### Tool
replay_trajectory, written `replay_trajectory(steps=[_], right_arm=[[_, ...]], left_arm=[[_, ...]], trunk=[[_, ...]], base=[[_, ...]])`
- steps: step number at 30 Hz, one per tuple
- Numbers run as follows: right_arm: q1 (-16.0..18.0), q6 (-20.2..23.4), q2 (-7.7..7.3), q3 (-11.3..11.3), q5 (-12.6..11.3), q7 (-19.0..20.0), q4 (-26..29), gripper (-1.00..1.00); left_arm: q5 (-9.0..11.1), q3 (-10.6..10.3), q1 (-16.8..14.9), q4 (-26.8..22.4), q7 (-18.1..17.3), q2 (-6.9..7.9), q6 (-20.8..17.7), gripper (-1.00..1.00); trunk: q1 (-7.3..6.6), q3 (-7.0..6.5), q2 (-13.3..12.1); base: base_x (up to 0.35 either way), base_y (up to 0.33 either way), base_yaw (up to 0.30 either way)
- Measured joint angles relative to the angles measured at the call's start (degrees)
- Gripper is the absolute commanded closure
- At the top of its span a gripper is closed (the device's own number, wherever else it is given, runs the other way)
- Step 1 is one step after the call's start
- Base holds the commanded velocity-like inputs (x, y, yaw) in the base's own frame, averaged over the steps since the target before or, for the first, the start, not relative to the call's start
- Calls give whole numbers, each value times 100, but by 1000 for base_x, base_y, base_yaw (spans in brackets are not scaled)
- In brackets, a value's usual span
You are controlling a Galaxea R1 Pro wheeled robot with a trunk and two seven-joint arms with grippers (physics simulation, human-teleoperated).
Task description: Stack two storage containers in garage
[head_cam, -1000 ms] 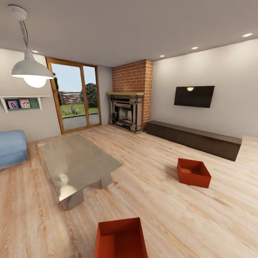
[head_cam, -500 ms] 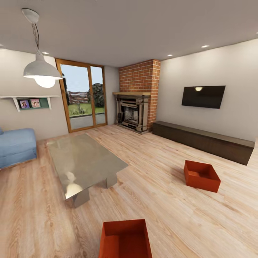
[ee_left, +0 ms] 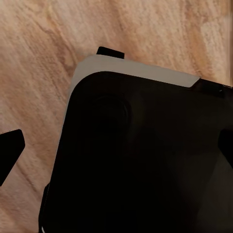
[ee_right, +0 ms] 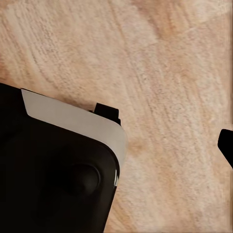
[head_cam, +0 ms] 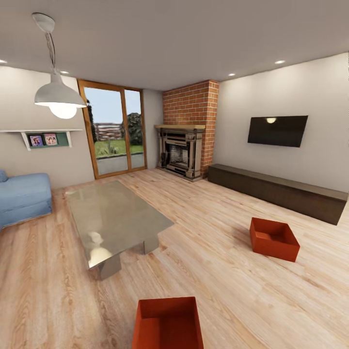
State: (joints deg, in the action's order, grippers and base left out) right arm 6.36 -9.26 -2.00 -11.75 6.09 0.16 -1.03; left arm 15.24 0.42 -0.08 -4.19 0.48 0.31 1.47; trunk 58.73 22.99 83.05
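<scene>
Well, I can't read any words or brand names anywhere — the two little pictures (head_cam: 43,140) on the wall shelf (head_cam: 41,132) are too small to make out, and the TV (head_cam: 277,131) on the white wall is dark.

I am looking into the living room from my head camera. Its floor (head_cam: 218,203) is light wood planks. One storage container (head_cam: 167,323), orange-red and open on top, sits on the planks right in front of me, cut off by the bottom of the head view. A second storage container (head_cam: 274,239) sits on the planks farther off to the right, near the long dark low cabinet (head_cam: 278,192) under the TV. The two boxes are well apart.

A glass coffee table (head_cam: 116,220) stands to the left of the middle. A blue sofa (head_cam: 23,198) is at the far left. A red-brick fireplace (head_cam: 186,131) fills the far corner, just beside a big glass door (head_cam: 114,128) with a wood frame — grass and trees show through it. A white lamp (head_cam: 59,97) hangs from the ceiling.

My wrist cameras look down at the wood planks, past a dark rounded part of the robot with a pale edge (ee_left: 141,160). Only small dark bits show at the edges, so I cannot tell how the left or right pincer stands.
</scene>
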Motion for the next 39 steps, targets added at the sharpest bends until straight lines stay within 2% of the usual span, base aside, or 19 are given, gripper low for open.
replay_trajectory(steps=[25,39], right_arm=[[0,-25,-19,-5,9,0,0,-100],[0,-4,0,-4,8,0,0,-100]], left_arm=[[2,0,0,0,0,0,0,-100],[2,0,0,0,0,-3,1,-100]], trunk=[[0,0,0],[0,0,0]], base=[[0,-4,0],[0,90,0]])
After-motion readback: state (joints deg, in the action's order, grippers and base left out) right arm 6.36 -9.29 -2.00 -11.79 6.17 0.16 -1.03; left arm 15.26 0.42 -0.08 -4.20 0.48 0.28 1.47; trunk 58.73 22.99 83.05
